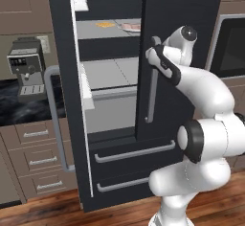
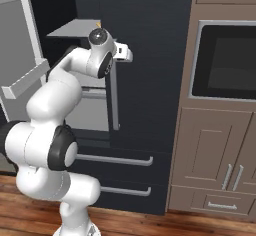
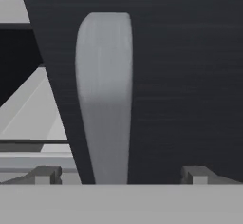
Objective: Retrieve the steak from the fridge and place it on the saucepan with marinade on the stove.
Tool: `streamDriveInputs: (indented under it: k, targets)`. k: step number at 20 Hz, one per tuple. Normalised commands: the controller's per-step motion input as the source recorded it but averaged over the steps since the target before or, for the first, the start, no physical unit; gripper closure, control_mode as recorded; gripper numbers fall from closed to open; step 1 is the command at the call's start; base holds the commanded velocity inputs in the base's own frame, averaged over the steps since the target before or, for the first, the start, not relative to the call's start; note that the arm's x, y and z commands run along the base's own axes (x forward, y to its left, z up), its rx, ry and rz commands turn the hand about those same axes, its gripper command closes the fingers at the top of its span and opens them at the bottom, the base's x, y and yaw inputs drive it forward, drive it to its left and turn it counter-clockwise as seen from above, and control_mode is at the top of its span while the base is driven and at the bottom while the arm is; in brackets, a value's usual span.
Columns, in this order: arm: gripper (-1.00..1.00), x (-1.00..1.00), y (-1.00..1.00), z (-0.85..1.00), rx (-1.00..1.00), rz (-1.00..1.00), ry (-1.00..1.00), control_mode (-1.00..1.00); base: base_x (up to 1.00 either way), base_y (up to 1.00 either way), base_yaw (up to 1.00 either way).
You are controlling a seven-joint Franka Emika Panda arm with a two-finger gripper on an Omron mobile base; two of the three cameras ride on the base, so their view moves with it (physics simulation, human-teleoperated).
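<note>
Left base view first: at the far left a coffee machine (image 1: 26, 67) stands on the dark counter, beside the fridge (image 1: 191, 19). Its left door (image 1: 64, 105) hangs swung open, edge-on to me, baring grey shelves. On the top shelf lies a flat orange-yellow item (image 1: 105, 24), and to its right the steak (image 1: 131, 27) on a pale plate, partly hidden by the shut right door. My arm reaches up at that right door, my hand by the top of its long grey handle (image 1: 152, 96).

Hand view: my 2 fingertips (image 3: 43, 175) stand wide apart, the handle (image 3: 104, 99) rising between them, untouched, nothing gripped.

Right base view: a wall oven (image 2: 225, 60) sits in brown cabinets at the right.
</note>
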Motion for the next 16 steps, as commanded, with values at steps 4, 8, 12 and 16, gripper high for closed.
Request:
streamDriveInputs:
  k: [4,8,12,16]
  targets:
    - [-1.00,0.09,0.12,-0.04,0.00,0.00,0.00,-1.00,0.00,0.00,0.00]
    - [-1.00,0.16,0.05,0.00,0.00,0.00,0.00,-1.00,0.00,0.00,0.00]
    - [-1.00,0.18,0.04,-0.01,0.01,0.00,0.00,-1.00,0.00,0.00,0.00]
    - [-1.00,0.20,0.00,-0.03,0.00,0.00,0.00,-1.00,0.00,0.00,0.00]
